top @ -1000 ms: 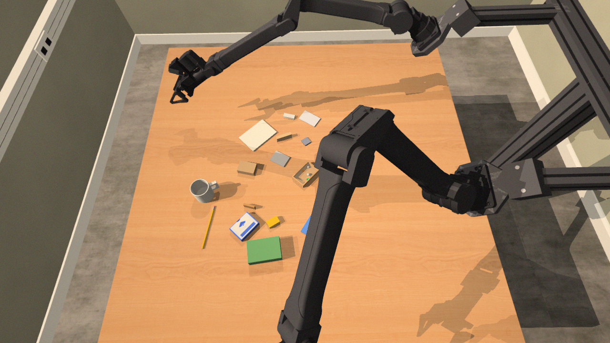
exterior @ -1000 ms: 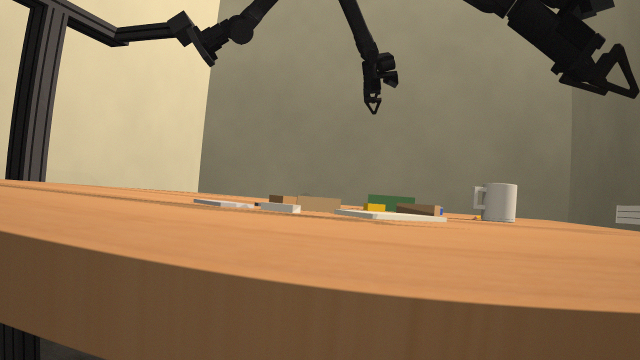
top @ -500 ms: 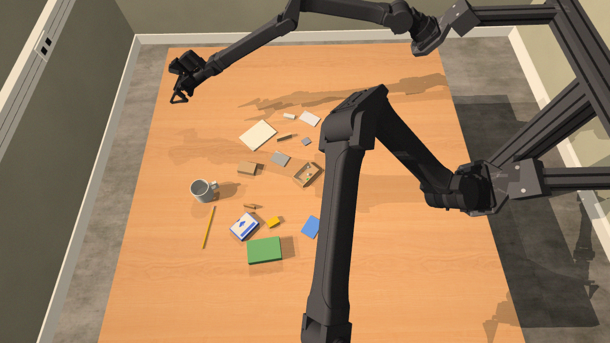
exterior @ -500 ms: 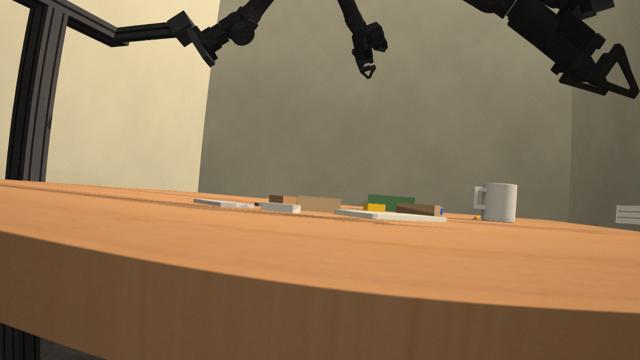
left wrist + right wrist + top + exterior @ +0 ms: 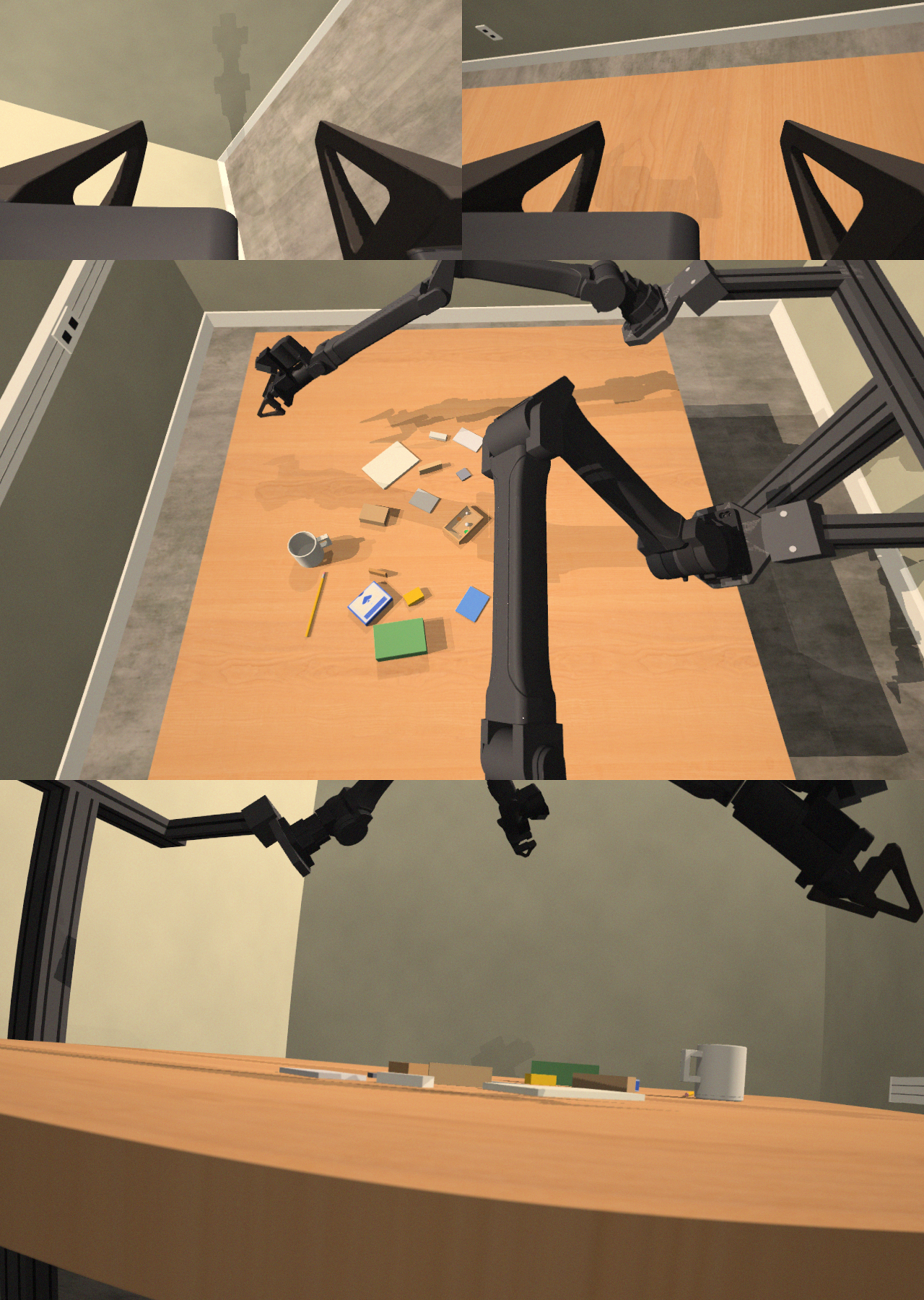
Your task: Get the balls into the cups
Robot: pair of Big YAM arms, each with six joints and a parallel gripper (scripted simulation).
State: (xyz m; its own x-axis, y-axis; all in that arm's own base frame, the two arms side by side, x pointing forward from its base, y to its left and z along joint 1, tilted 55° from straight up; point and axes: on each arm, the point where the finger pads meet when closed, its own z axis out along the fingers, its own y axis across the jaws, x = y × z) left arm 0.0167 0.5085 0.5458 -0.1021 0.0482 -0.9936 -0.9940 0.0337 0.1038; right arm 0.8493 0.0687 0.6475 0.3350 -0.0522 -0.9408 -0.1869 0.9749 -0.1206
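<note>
The wooden puzzle (image 5: 452,534) lies on the table (image 5: 400,712) in the top view, just beside the left arm's forearm. A green spot, the green cup (image 5: 465,531), shows inside it. Small pale spots show inside too, but I cannot tell which is which ball. The orange cup cannot be made out. My left gripper (image 5: 231,130) (image 5: 525,852) is open and empty, raised well away from the puzzle; it is out of frame in the top view. My right gripper (image 5: 692,131) (image 5: 896,914) is open and empty above the table's far left part, away from the puzzle.
A grey mug (image 5: 306,549) (image 5: 721,1072), a pencil (image 5: 315,606), a card box (image 5: 369,603), a green box (image 5: 400,638) and a blue card (image 5: 473,604) lie around the puzzle. A brown block (image 5: 374,513), a grey plate (image 5: 424,500) and a cream pad (image 5: 390,464) lie to its left.
</note>
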